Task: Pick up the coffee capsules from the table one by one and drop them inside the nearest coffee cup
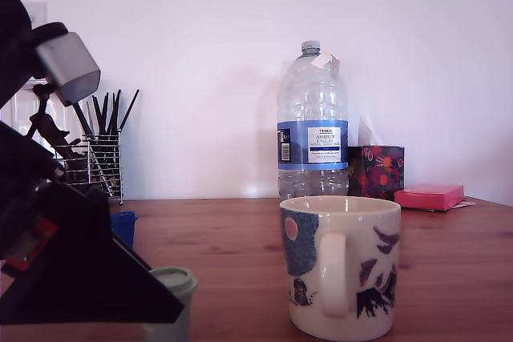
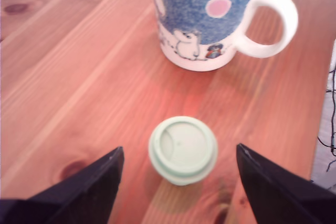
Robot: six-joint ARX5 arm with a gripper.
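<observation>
In the exterior view the cream bird-painted mug stands on the bench; the sage green capsule sits near it, the blue capsule beyond. In the wrist view the end effector is released, fingers flanking the green capsule just before the mug.

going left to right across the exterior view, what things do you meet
pen holder → dark blue capsule → sage green capsule → water bottle, with the mug in front of it → tissue box → pink block
</observation>
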